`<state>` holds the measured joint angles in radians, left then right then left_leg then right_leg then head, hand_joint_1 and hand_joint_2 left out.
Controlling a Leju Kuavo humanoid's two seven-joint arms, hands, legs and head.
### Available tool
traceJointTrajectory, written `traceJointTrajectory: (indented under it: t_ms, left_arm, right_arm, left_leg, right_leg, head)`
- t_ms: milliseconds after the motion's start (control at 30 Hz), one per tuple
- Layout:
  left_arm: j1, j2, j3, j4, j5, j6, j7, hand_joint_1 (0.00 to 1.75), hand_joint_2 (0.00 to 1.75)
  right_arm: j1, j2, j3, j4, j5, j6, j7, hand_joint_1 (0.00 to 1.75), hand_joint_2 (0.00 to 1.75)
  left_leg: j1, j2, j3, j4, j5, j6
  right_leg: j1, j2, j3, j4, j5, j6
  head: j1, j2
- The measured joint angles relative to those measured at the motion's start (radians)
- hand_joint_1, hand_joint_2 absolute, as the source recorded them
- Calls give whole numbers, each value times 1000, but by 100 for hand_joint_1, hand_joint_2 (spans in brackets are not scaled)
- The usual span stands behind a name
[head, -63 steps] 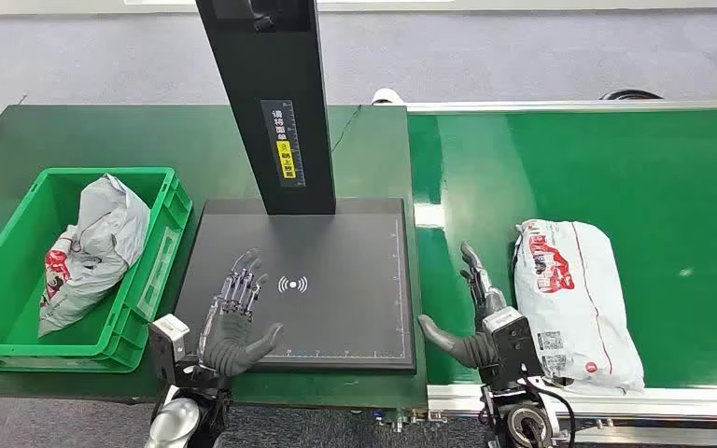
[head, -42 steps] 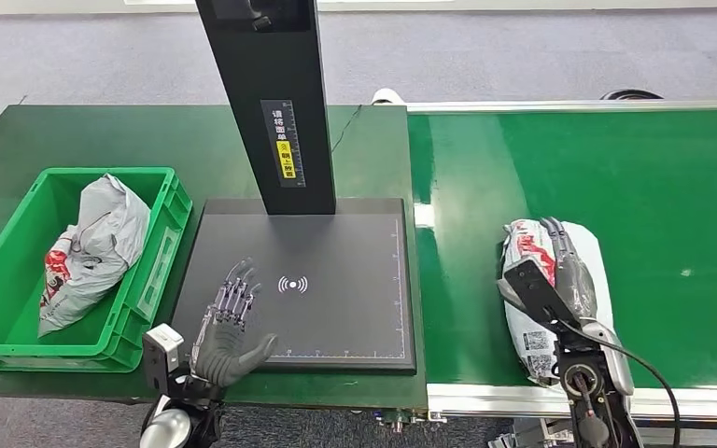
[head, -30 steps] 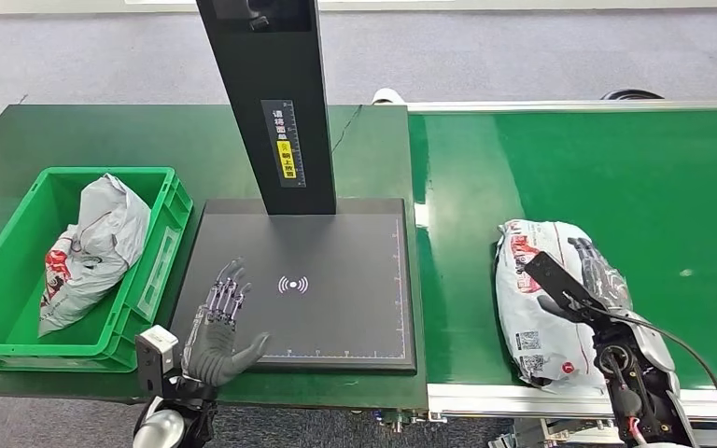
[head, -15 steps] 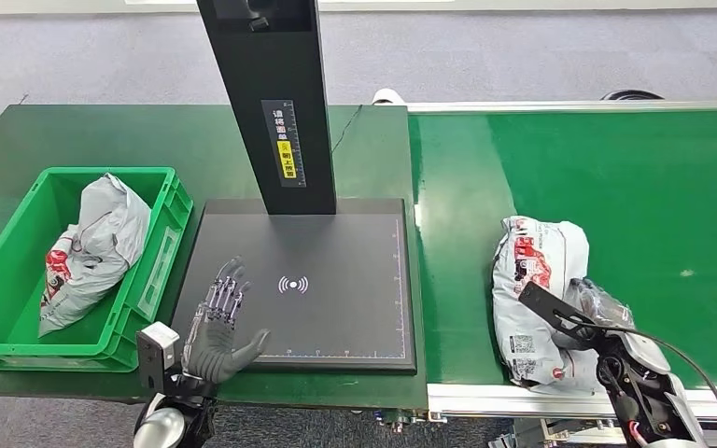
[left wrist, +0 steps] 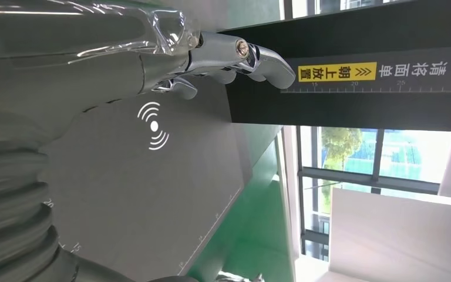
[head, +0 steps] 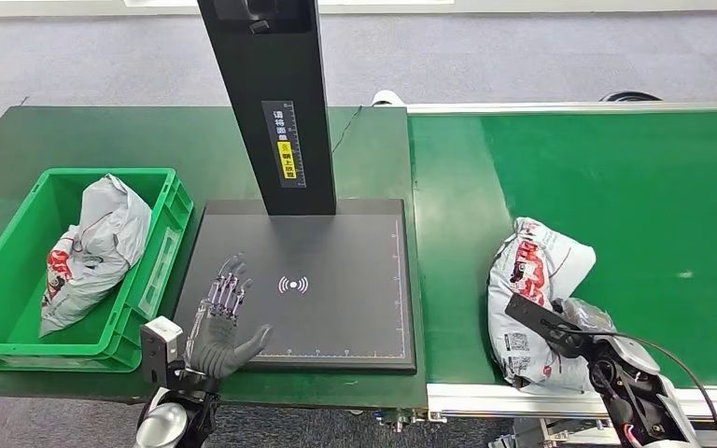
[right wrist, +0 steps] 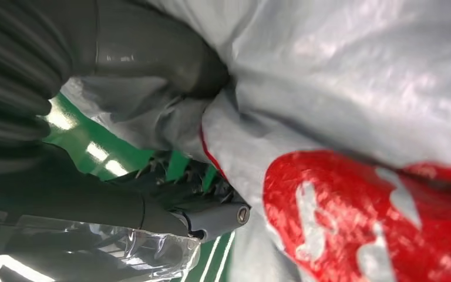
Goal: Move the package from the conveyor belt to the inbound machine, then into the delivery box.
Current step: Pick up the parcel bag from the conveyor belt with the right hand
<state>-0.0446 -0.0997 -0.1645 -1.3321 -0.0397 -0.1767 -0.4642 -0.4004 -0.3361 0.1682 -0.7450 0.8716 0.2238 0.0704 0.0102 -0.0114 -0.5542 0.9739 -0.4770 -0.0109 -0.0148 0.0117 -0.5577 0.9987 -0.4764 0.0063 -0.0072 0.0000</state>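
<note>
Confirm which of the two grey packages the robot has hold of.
The package on the conveyor belt, which the right hand grips at its right side, bunching the bag. The other package lies untouched in the green crate.

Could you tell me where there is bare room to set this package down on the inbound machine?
The machine's black plate is bare from the column to its near edge; only the left hand hovers at its near-left corner. The green bin already holds a package.

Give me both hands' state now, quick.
Left hand: open, fingers spread, holding nothing, over the black scanner plate.
Right hand: holds the grey package on the conveyor belt.
</note>
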Motion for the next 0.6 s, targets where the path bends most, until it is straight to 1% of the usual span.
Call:
traceJointTrajectory:
  t_ms: [367,467,600]
  left_arm:
    - [0,7,0,4,7,2,2,0,175]
    - [12,9,1,-4,9,6,2,0,175]
    - [40,12,3,-34,16,12,-3,0,175]
  right_arm:
    - [-1,-1,28,-5,-13,-7,-24,175,175]
    - [8,0,30,-23,-35,-46,-32,175,175]
    - [28,5,17,-76,-62,-154,-33,175,175]
  left_leg:
    - [0,0,-1,0,0,0]
    - [0,0,-1,0,0,0]
    - [0,-1,-3,0,0,0]
  right_leg:
    - [0,0,0,0,0,0]
    - [0,0,0,0,0,0]
    - [0,0,-1,0,0,0]
  head:
    - [0,0]
    - [0,0]
    - [0,0]
